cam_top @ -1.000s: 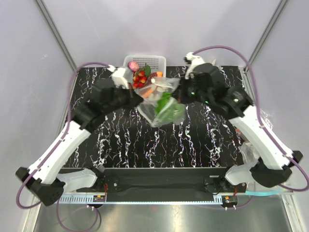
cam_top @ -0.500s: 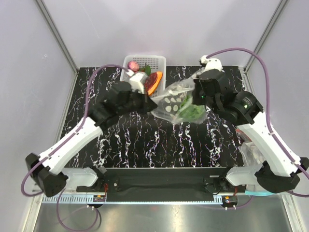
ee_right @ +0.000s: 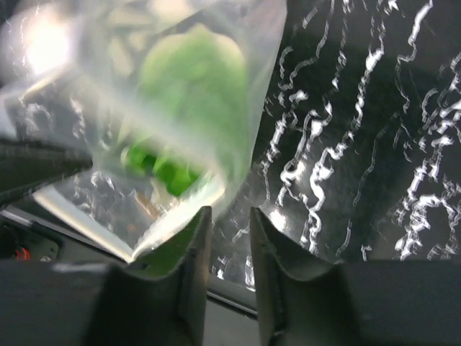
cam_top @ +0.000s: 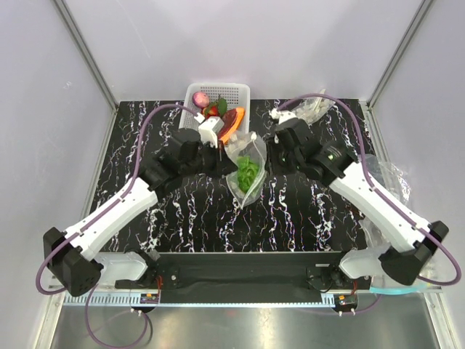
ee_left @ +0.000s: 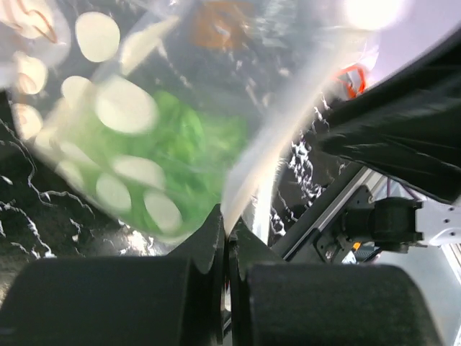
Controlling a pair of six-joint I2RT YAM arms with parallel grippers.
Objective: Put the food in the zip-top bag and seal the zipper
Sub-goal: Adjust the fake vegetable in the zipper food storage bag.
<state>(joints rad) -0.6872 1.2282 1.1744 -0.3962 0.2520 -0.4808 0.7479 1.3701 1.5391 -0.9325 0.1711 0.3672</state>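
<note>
The clear dotted zip-top bag [cam_top: 247,173] hangs between the two arms above the table, with the green lettuce [cam_top: 248,170] inside. My left gripper [cam_top: 220,154] is shut on the bag's edge, and the left wrist view shows its jaws [ee_left: 227,223] pinching a pale strip of the bag [ee_left: 144,94] below the lettuce [ee_left: 180,140]. My right gripper [cam_top: 269,156] is just right of the bag. In the right wrist view it [ee_right: 227,216] is slightly open and empty, with the bag [ee_right: 144,173] and lettuce [ee_right: 194,79] beside its left finger. The pink bulb [cam_top: 202,99], red berries [cam_top: 212,110] and dark-red and orange pieces [cam_top: 231,123] stay at the basket.
The white lattice basket [cam_top: 231,91] stands at the back edge of the black marbled table [cam_top: 189,211]. Crumpled clear plastic lies at the back right [cam_top: 314,106] and at the right edge [cam_top: 391,174].
The right gripper has let go of the bag and moved left and down. The bag swung left and now hangs upright from the left gripper, which moved slightly right.
</note>
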